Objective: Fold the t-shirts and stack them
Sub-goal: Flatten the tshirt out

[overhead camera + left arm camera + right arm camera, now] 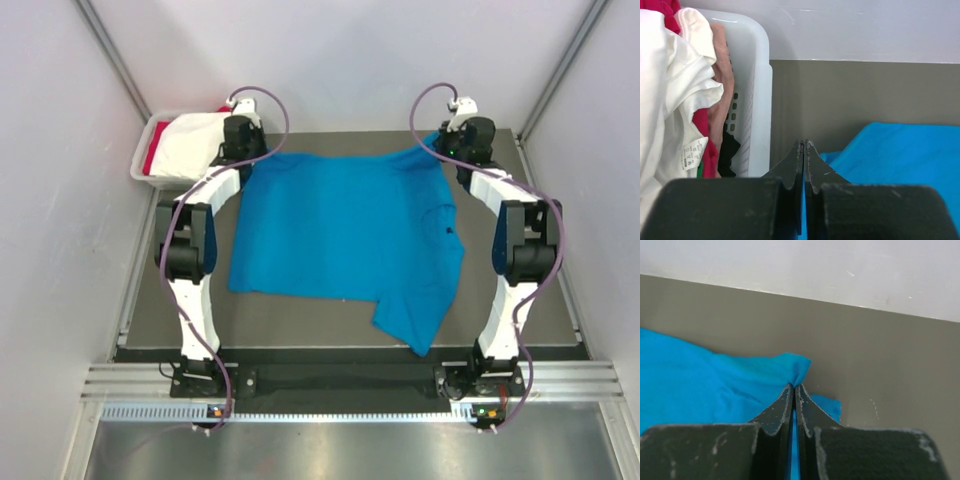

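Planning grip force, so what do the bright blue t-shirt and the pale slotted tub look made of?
The bright blue t-shirt: soft matte cloth, likely cotton knit; it wrinkles and drapes. The pale slotted tub: rigid moulded plastic, smooth with faint sheen, vent slots.

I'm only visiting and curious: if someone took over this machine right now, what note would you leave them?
Left gripper: shut on the blue t-shirt's far left corner.
Right gripper: shut on its far right corner.
The shirt lies spread on the table, unfolded.
In the tub: white, red, pale pink and black clothes.
Done: nothing folded. Left: fold all, stack.
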### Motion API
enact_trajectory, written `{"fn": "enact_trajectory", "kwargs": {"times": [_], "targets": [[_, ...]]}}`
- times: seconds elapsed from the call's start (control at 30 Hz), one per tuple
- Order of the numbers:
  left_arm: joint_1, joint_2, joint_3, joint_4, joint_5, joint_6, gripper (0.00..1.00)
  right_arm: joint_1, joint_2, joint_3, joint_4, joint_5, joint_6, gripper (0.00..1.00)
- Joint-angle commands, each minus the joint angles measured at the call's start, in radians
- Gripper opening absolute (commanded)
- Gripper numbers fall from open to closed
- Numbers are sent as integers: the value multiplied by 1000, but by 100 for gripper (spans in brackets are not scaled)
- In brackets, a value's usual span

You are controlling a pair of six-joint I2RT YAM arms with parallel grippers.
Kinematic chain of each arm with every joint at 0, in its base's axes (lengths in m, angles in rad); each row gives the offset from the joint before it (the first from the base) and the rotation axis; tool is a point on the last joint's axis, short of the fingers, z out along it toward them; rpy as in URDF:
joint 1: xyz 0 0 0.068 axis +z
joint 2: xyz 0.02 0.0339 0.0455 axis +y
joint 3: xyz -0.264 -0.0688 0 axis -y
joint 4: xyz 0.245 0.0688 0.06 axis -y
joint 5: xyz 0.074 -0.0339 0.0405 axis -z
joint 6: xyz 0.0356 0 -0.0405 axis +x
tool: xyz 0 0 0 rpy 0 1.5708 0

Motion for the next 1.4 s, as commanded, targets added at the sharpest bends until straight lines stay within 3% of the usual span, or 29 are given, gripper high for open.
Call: {"fn": "enact_trajectory", "kwargs": {"times": [0.0, 0.27, 0.7, 1.0, 1.2, 1.37], "targets": [[-17, -11, -1, 60, -57, 2, 0, -12, 41, 110, -5, 4, -24, 0], [-17, 30, 64, 13, -160, 25, 0, -44, 180, 328, -98, -17, -90, 0], [-50, 7, 45, 43, -136, 36, 0, -82, 202, 323, -107, -6, -106, 0], [-93, 114, 120, 40, -148, 5, 0, -141, 212, 377, -114, -39, -116, 0], [-94, 214, 223, 17, -204, -10, 0, -139, 300, 495, -148, -63, -107, 0], [-77, 228, 246, 51, -355, -7, 0, -104, 353, 573, -171, -59, -124, 0]]}}
